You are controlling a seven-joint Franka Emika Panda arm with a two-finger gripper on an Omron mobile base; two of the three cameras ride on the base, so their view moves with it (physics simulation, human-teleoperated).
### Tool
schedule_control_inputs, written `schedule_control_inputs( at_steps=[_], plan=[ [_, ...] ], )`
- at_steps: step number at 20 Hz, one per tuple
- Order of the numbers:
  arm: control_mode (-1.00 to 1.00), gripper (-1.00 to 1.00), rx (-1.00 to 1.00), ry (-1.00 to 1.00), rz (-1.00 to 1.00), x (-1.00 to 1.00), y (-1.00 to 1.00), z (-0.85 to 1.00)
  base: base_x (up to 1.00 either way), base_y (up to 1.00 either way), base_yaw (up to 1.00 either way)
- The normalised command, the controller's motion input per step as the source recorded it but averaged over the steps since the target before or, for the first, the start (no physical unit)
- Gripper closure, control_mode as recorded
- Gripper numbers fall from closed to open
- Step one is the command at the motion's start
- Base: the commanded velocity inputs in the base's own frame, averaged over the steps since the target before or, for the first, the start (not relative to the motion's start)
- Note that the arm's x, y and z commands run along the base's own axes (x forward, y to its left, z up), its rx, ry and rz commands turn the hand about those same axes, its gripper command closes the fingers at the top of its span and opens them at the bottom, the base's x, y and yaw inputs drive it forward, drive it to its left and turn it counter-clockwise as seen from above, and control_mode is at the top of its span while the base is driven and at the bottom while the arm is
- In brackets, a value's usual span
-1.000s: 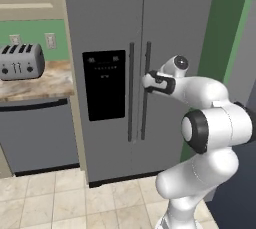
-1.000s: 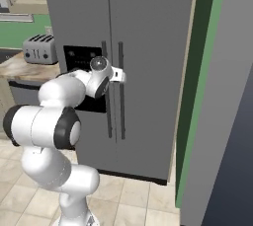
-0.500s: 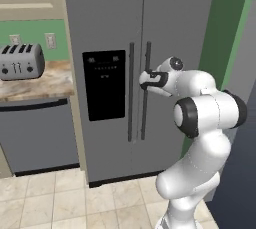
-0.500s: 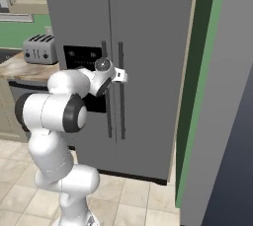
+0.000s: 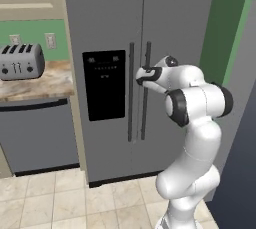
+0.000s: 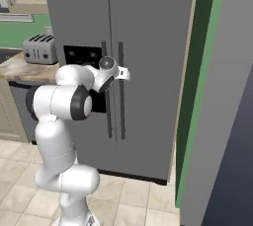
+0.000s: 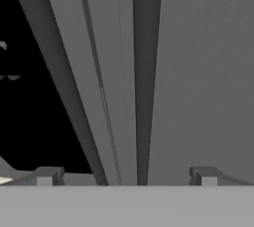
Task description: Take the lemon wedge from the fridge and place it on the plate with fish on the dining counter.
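Jaws wide at the closed fridge (image 5: 120, 48) handles; contact unclear.

Toaster (image 5: 21, 61) on marbled countertop (image 5: 35, 86)

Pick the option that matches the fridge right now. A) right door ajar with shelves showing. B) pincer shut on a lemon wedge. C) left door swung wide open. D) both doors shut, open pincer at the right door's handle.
D: the fridge shows both doors flush and closed, and the pincer stands open with the right door's handle between its tips.
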Motion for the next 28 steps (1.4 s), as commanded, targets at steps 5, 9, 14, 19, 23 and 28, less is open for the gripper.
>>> schedule_control_inputs(
  at_steps=[5,9,14,19,23,28],
  plan=[
    [-1.00,-1.00,0.00,-0.04,0.00,0.33,-0.12,-0.14,0.00,0.00,0.00],
    [-1.00,-1.00,0.00,-0.03,0.00,0.31,-0.13,-0.10,0.00,0.00,0.00],
    [-1.00,-1.00,0.00,0.00,0.00,0.44,0.00,-0.17,0.00,0.00,0.00],
    [-1.00,-1.00,0.00,0.00,0.00,0.46,0.00,-0.18,0.00,0.00,0.00],
    [-1.00,-1.00,0.00,0.00,0.00,0.56,0.00,-0.16,0.00,0.00,0.00],
    [-1.00,-1.00,0.00,0.00,0.00,0.70,0.00,-0.12,0.00,0.00,0.00]
  ],
)
